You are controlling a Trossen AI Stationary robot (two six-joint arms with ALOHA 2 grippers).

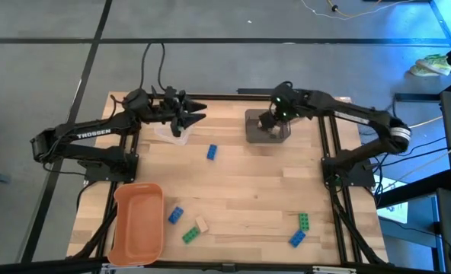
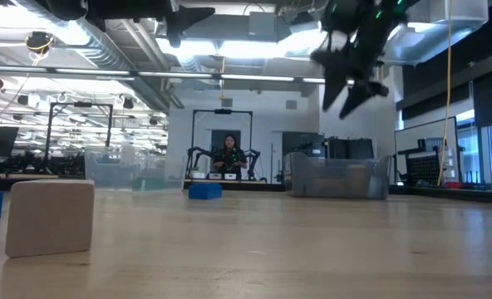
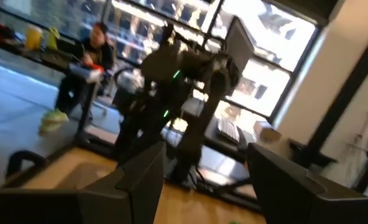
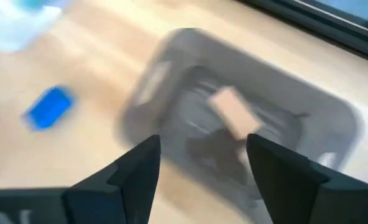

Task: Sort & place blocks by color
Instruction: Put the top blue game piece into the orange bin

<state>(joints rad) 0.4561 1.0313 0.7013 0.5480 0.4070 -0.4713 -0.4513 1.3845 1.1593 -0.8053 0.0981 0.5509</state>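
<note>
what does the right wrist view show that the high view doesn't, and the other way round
Only the right wrist view: a tan block lying inside the grey bin, below the open right hand.

Only the high view: the orange bin, the left hand over the clear bin, and the blocks along the near edge.

Both: the grey bin and the lone blue block beside it.

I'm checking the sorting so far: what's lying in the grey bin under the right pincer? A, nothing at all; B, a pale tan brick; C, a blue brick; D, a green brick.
B: the right wrist view shows a pale tan brick inside the grey bin, beyond the open right pincer.
</note>
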